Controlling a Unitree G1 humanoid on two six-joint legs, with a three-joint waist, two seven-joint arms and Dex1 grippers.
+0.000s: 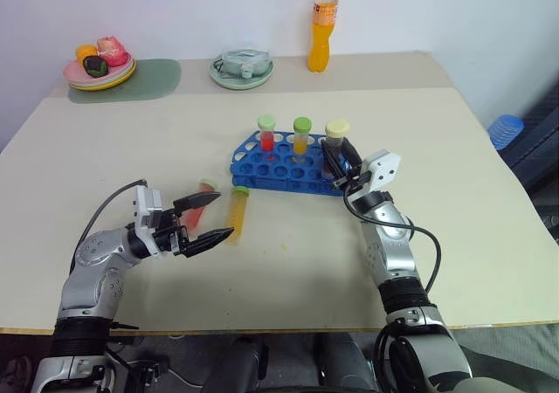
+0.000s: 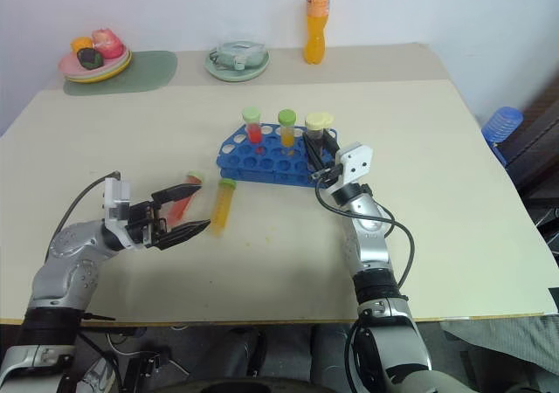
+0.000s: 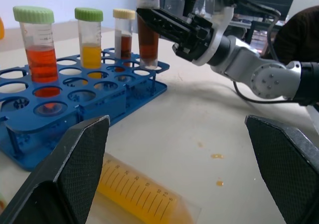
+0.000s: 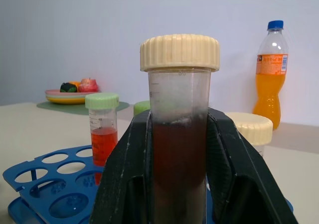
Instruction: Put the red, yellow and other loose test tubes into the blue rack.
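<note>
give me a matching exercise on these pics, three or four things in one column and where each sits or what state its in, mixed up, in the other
Things:
1. brown tube
2. loose yellow tube
3. orange bottle
4. left gripper

States:
a. open, holding nothing
b. clamped upright in the right gripper at the blue rack
c. standing at the table's far edge
d. lying on the table beside the rack

Pairs: 1-b, 2-d, 3-c, 4-a

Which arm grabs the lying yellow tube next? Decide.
Left. The left gripper is open beside the lying yellow tube; the right gripper is shut on the brown tube at the rack.
</note>
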